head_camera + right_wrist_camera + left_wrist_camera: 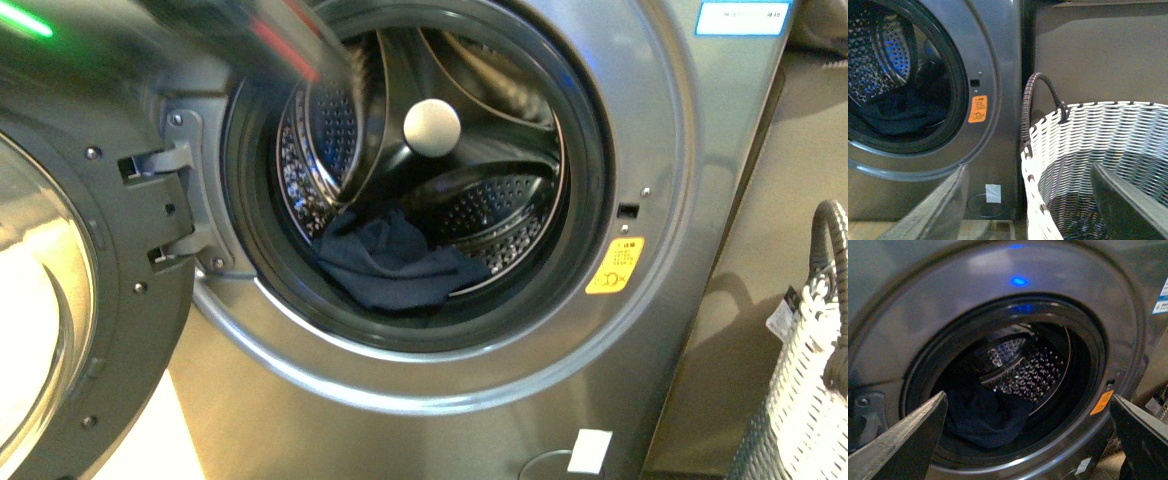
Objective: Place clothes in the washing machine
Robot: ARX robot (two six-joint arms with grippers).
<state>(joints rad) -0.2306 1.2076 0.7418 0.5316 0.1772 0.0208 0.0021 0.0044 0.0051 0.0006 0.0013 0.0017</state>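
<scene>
The left gripper point(1028, 440) hangs in front of the porthole with its fingers point(908, 440) spread wide and empty. The right gripper point(1028, 205) is also spread and empty, over the white basket point(1128, 135) beside the washing machine point(640, 130). The clothes point(395, 265) lie inside the drum point(500, 205), with their front edge close to the rubber seal. To finish well, I would nudge that edge deeper so the door point(90, 300) cannot trap it.

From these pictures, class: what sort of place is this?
Probably a home laundry area: a front-loading washing machine with its door open, dark clothes in the drum, and a white woven basket beside it.
</scene>
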